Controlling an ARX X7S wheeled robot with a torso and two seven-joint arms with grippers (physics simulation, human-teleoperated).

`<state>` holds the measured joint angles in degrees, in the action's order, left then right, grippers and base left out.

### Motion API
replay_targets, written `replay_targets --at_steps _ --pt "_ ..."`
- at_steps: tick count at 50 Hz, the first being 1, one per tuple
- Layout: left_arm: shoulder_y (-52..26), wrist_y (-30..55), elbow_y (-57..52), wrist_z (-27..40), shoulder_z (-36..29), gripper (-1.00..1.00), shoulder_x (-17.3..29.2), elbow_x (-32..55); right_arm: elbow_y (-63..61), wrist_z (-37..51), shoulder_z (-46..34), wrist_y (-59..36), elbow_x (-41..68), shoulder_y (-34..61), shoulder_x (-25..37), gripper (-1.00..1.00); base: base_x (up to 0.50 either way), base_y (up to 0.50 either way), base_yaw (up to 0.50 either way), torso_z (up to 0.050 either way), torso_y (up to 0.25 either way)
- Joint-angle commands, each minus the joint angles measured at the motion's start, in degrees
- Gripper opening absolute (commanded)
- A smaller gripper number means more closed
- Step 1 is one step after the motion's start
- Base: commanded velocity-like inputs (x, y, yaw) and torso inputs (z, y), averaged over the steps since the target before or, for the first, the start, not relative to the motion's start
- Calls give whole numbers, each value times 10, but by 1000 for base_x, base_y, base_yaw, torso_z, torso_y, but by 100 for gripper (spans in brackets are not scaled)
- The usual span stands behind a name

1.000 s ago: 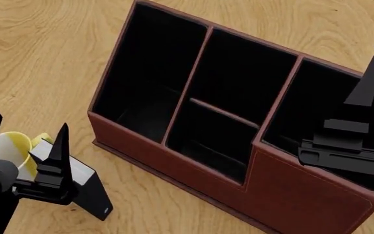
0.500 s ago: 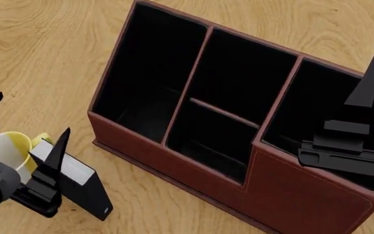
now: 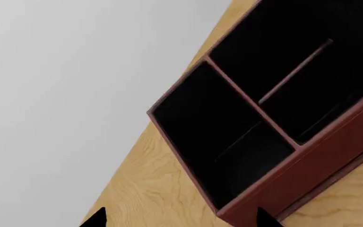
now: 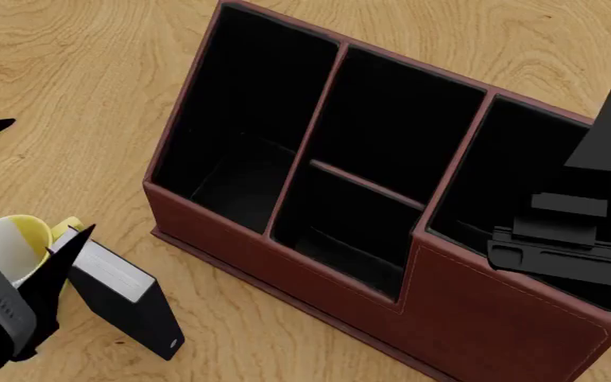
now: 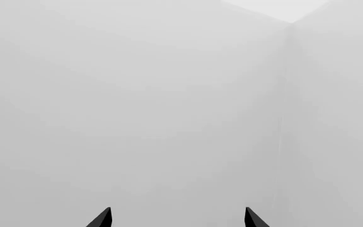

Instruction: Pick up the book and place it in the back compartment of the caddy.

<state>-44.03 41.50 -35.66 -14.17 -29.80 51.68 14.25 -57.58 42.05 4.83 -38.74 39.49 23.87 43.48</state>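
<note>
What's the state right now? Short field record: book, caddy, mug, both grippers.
book: standing on the table, beside the mug, not held
caddy: upright on the table, every visible cell empty
mug: white and yellow, by the book
left gripper: open, fingers spread wide, holding nothing
right gripper: open, raised over the caddy's end, holding nothing

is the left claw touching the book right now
Cannot tell. In the head view one finger of the left claw overlaps the book's near corner, so no gap or contact shows plainly. The left wrist view does not show the book.
</note>
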Motion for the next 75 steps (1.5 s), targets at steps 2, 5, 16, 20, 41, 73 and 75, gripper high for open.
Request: replay_targets --at_steps 2,5,16,20,41,73,75 --pt "-75 -14 4 -106 -79 100 62 -62 -4 11 -5 -3 12 11 8 100 0 0 0 0 0" --pt "-87 -14 -5 -127 -83 100 70 -62 -4 14 -10 -5 15 17 10 100 0 0 0 0 0" --pt "-119 -109 37 -207 -129 100 91 -104 -3 22 -21 -5 18 24 16 100 0 0 0 0 0" --pt "-132 -147 56 -250 -158 100 97 -132 -2 26 -30 -8 18 32 17 100 0 0 0 0 0" --pt "-203 -183 120 -402 -221 100 58 -156 -13 53 -23 0 46 30 41 100 0 0 0 0 0" --pt "-210 -235 217 -429 -275 100 8 -197 -3 72 -38 19 59 37 62 100 0 0 0 0 0" --pt "-212 -236 221 -430 -277 100 5 -199 -3 73 -38 20 59 36 63 100 0 0 0 0 0"
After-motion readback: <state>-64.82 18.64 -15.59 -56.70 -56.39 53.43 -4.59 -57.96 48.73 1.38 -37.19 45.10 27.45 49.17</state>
